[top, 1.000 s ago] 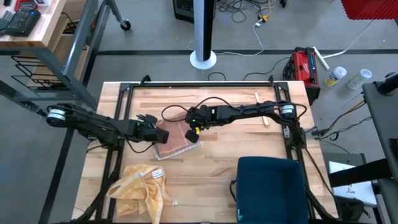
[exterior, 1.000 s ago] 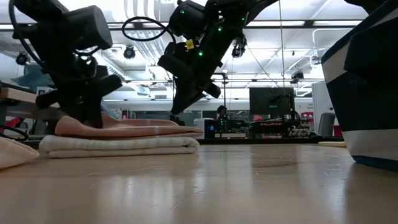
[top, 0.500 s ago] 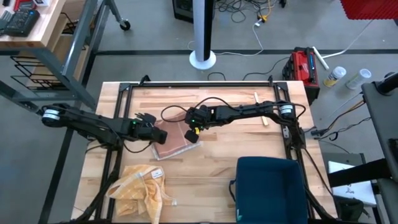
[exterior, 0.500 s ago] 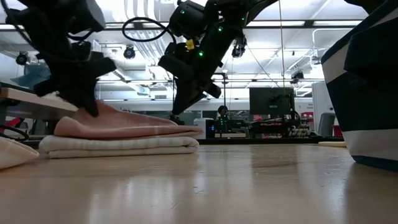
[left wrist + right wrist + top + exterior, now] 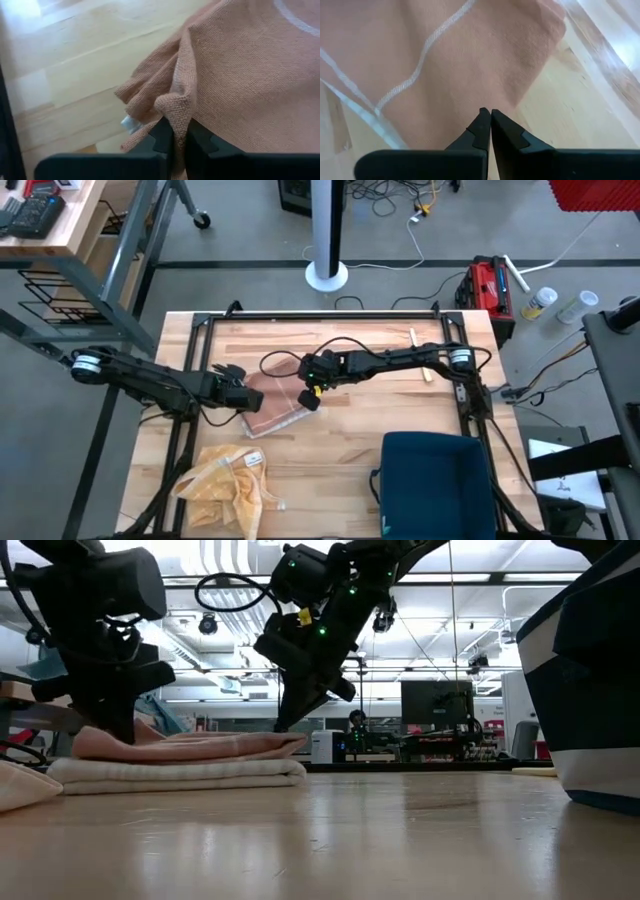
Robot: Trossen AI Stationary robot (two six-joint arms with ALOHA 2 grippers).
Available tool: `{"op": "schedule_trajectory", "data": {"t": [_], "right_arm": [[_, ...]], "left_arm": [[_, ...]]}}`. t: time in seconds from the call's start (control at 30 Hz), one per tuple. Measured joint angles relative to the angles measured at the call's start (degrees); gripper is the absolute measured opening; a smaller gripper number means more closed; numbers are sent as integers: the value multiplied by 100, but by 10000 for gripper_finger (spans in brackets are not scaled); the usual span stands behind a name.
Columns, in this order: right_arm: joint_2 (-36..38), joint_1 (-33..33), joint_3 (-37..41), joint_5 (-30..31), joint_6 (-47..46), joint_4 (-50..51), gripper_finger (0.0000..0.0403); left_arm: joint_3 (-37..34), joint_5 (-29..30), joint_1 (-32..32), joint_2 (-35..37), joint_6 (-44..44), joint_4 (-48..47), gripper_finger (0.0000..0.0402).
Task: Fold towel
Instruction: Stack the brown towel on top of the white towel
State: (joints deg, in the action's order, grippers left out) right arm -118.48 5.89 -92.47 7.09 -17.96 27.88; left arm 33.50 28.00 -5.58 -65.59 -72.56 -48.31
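Observation:
The towel point(image 5: 274, 407) lies folded at the table's middle, a pink upper layer point(image 5: 200, 745) on a cream lower part point(image 5: 180, 774). My left gripper point(image 5: 243, 392) stands at its left edge, shut on a bunch of the pink layer. My right gripper point(image 5: 313, 399) is shut and slants down over the towel's right end point(image 5: 292, 743). In the right wrist view its tips point(image 5: 490, 117) point at the pink cloth with white stripes point(image 5: 440, 30). Whether they touch it, I cannot tell. My left gripper pinches a bunched fold of the pink upper layer point(image 5: 176, 106) at the towel's left edge between its two fingers. The fingers point(image 5: 162, 136) slant down from the table's left. The pinched bunch is raised a little; the remainder of the layer lies slack on the cream part.
A crumpled yellow cloth point(image 5: 230, 478) lies at the near left. A dark blue bin point(image 5: 435, 480) stands at the near right and fills the low view's right side point(image 5: 590, 670). A black frame point(image 5: 330, 316) borders the table. Bare wood lies between towel and bin.
My left gripper has shut on the pink layer's left edge, lifted it into a peak, then gone toward the table's left edge and lowered somewhat. The whole towel has slid a little to the left; its right end has drawn back under the still right gripper.

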Motion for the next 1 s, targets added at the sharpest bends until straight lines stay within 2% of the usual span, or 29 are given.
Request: {"op": "schedule_trajectory", "data": {"t": [0.1, 0.27, 0.57, 0.8, 0.93, 1.0], "right_arm": [[-3, -25, 0, -25, -41, -37, 8], [-28, -121, 0, -749, -6, -97, 8], [-272, -355, 57, -758, -9, 145, 8], [-328, -440, 89, -800, -48, 535, 8], [-280, -485, 87, -835, -48, 592, 8], [-215, -490, 72, -863, -48, 595, 8]], "left_arm": [[7, -1, 0, 14, -2, 45, 21], [113, -36, 0, 145, 100, 123, 38], [317, -516, 0, 410, 1076, 3, 70], [321, -700, 0, 547, 1000, -647, 87], [319, -1078, 0, 577, 821, -621, 93], [319, -1308, -1, 578, 737, -302, 93]]}}
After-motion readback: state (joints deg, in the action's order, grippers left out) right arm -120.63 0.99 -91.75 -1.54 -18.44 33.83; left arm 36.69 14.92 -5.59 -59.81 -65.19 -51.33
